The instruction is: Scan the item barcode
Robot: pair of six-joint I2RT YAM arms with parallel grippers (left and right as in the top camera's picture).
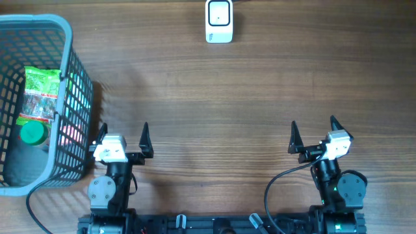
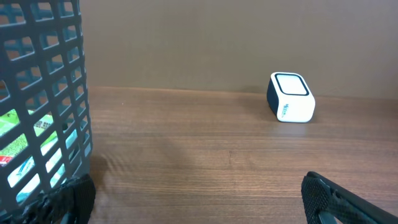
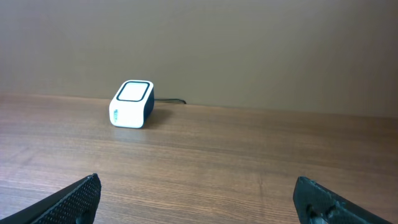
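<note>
Wood-grain counter (image 1: 214, 97) fills the overhead view, and a plain tan wall stands behind it in both wrist views. The things to be scanned lie in a grey plastic basket (image 1: 67, 39) at the counter's left edge: a green printed packet (image 1: 39, 94) and, just below it in the overhead view, a dark bottle with a green cap (image 1: 32, 133). Which way any barcode faces cannot be told. Through the basket's grid (image 2: 43, 93) the left wrist camera catches scraps of green and blue packaging.

The scanner (image 1: 219, 21), a small white box with a dark side and a square window on top, sits at the far edge of the counter near the middle, well apart from the basket. It shows to the right in the left wrist view (image 2: 291, 98) and to the left in the right wrist view (image 3: 131, 104), where a thin dark cable (image 3: 171, 100) runs out from behind it along the wall.

The left hand (image 1: 123, 130) is at the near edge, just beside the basket's right wall, its two fingers spread wide with nothing between them. The right hand (image 1: 313, 125) is near the opposite end of the near edge, fingers likewise wide apart and holding nothing. Each wrist camera shows only the dark fingertips (image 3: 74, 199) at the lower corners, with bare wood between.
</note>
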